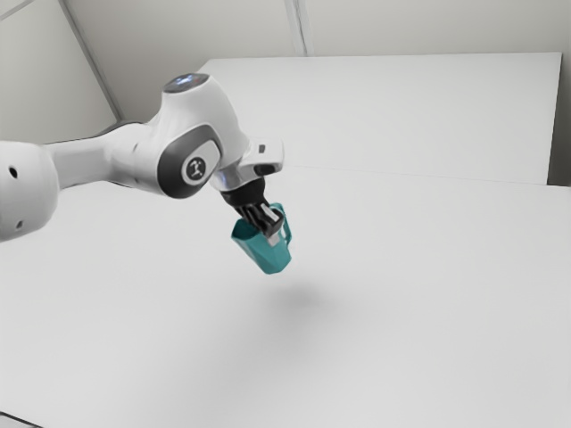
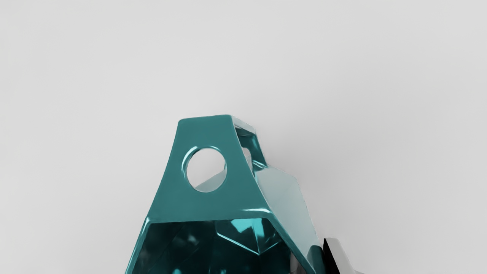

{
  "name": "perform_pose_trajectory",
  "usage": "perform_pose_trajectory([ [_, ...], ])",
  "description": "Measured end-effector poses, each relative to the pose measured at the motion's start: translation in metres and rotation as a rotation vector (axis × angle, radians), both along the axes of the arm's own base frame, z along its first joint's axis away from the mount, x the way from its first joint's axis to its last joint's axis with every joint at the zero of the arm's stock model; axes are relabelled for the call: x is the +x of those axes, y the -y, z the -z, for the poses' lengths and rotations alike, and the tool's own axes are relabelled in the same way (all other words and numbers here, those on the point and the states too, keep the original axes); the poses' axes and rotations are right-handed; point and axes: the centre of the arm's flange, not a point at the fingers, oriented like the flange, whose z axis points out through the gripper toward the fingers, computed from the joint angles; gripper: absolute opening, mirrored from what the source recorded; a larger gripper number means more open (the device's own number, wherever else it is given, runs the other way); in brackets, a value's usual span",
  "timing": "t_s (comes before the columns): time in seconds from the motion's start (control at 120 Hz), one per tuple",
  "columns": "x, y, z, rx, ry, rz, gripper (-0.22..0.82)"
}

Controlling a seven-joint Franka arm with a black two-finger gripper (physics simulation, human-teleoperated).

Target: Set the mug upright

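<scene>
One wall (image 2: 283, 198) pinched between my jaws (image 1: 272, 234), the tilted mug (image 1: 268, 255) could swivel loose and topple onto the worktop (image 1: 401, 312) beneath it.

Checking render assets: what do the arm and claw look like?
White, rounded arm; dark grey joint cover with a pale-edged round emblem; dark cap with bluish marks; black claw with pale grey fingertips.
</scene>
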Motion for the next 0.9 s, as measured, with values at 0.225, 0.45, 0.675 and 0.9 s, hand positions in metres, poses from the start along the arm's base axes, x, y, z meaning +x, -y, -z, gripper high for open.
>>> perform_pose_trajectory([
  [0.225, 0.001, -0.025, 0.015, 0.097, -0.028, -0.104, -0.17],
  [0.45, 0.013, -0.060, 0.041, 0.143, -0.022, -0.210, -0.17],
  [0.675, 0.021, -0.092, 0.079, 0.158, -0.050, -0.297, -0.17],
  [0.9, 0.024, -0.085, 0.094, 0.157, -0.046, -0.311, -0.18],
])
